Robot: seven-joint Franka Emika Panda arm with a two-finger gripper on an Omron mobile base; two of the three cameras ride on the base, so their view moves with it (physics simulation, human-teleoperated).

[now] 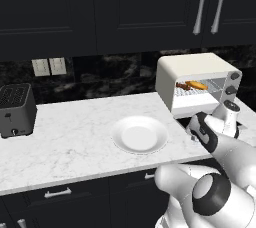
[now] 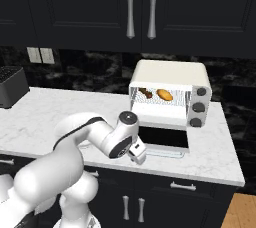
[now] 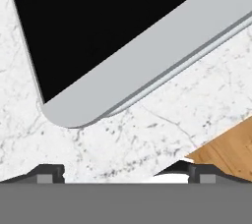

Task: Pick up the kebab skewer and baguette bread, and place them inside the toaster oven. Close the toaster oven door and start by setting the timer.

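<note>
Tool [image 3: 123, 171] hovers open above the lowered toaster oven door [image 3: 123, 36]

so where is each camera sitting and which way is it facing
Left base view: behind the arm's left, facing the white marble counter, round white plate and cream-white toaster oven; white arm lower right.
Right base view: behind its right, facing the same oven, its dark glass door folded down; arm lower left.
Hand view: looks down at that door; open gripper at bottom.

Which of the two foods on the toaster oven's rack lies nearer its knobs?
The baguette bread: the golden orange-yellow piece, lying between the dark kebab skewer and the knobs.
</note>
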